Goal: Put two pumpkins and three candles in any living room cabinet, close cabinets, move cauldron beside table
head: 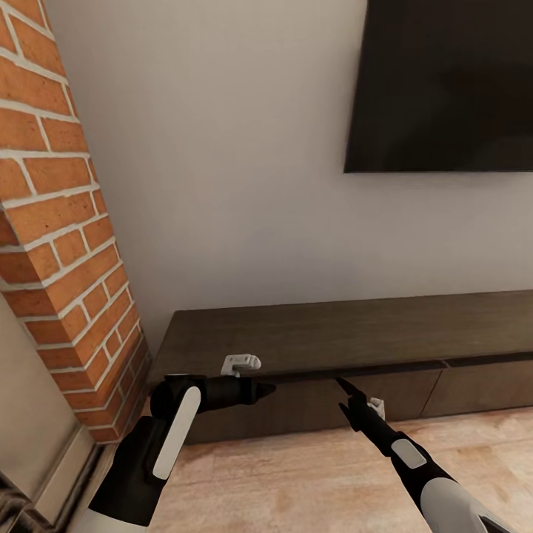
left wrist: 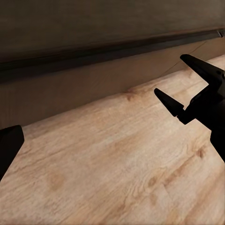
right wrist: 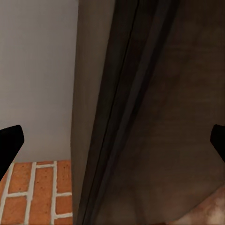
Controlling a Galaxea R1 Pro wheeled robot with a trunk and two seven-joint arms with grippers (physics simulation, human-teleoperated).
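Note:
The long, low, dark brown cabinet (head: 333,333) runs along the wall, and its plain drawer fronts (head: 311,403) look flush. My right gripper (head: 340,382) is open, its tips at the dark gap under the cabinet top, above the left drawer front. The right wrist view looks closely along that gap (right wrist: 117,117), with the fingers (right wrist: 9,145) spread wide. My left gripper (head: 264,388) hovers in front of the same drawer, pointing right, apparently open; one of its fingers (left wrist: 8,143) shows at the frame edge. The left wrist view also catches the right gripper (left wrist: 169,75). The pumpkins, candles and cauldron are out of view.
A red brick column (head: 66,259) stands close on the left, touching the cabinet's end. A dark television (head: 444,81) hangs on the white wall above the cabinet. Pale wood floor (head: 296,474) lies between me and the cabinet.

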